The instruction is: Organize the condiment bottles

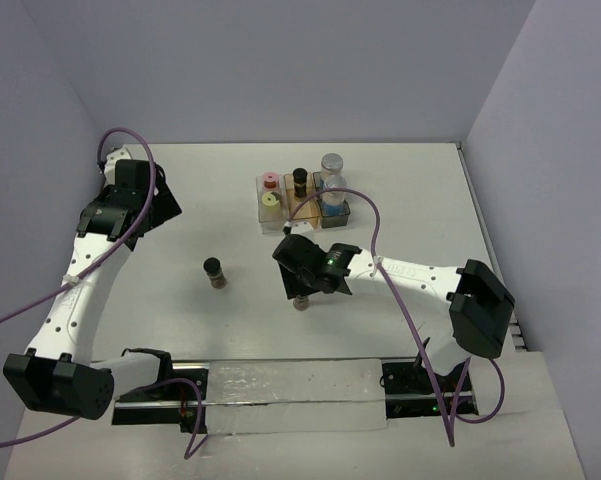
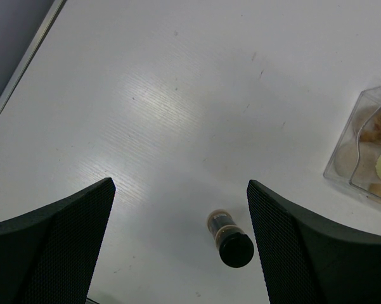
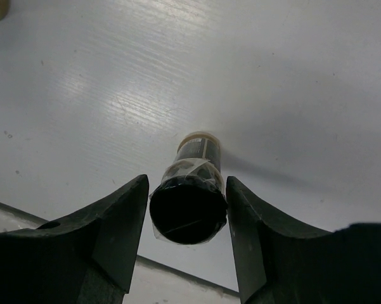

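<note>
Black-capped jar [image 3: 187, 215] stands upright on the white table [image 3: 272, 76], near its middle and a little toward the near edge. From overhead the right gripper [image 3: 187, 190] hides most of it; only the base shows there. Wrist view: both fingers [image 3: 123, 221] are at the cap's sides, jaws still closing on it, and the base looks to be on the surface. Label too dark to read.

Second black-capped jar [image 1: 214, 271] stands loose, left of centre. Left gripper [image 2: 180, 183] hangs over the table's left part, spread wide and holding nothing; that jar shows low between its fingers, touching neither.

Tray compartments [image 1: 283, 214] near the far edge hold the pink-capped bottle [image 1: 270, 180], the cream-capped bottle [image 1: 270, 200], a dark jar [image 1: 300, 180] and two clear bottles [image 1: 332, 165]. The left wrist view cuts the tray off at its right edge.
</note>
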Motion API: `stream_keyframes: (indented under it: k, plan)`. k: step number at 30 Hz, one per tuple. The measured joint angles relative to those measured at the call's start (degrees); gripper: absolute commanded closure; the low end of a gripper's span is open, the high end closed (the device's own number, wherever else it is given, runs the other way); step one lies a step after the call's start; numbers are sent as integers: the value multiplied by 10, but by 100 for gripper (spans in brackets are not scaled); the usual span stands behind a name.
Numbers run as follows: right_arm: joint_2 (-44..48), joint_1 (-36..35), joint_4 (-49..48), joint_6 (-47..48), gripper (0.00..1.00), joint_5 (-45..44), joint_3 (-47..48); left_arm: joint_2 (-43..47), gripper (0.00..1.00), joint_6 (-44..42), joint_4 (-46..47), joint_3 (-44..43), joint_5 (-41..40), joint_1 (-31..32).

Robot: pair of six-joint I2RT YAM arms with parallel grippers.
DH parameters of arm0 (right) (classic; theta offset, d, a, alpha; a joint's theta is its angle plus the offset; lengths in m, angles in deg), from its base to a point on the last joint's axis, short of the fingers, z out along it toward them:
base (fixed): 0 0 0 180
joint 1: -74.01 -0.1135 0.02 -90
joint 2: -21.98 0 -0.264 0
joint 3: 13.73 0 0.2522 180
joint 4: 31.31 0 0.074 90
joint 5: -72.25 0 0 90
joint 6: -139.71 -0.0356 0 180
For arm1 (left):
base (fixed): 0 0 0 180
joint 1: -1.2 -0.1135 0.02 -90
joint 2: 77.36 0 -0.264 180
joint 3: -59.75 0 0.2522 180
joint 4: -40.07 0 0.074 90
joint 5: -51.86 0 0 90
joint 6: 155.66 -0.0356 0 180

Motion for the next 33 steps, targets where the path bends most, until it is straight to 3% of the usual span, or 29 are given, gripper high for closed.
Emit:
stream_keyframes:
  k: [5, 7, 16, 24, 33]
  plan:
    - [0, -7, 4, -7, 76, -9, 0, 0, 7, 0, 0, 1, 0, 0]
    - [1, -9, 8, -8, 78, -14, 0, 0, 7, 0, 0, 1, 0, 0]
    - [9, -1, 47, 9, 77, -49, 46, 1, 7, 0, 2, 12, 0, 0]
    - [-30, 85, 51, 79, 77, -56, 220, 9, 7, 1, 1, 12, 0, 0]
    - [-175, 170, 48, 123, 77, -51, 403, 13, 7, 1, 1, 12, -1, 0]
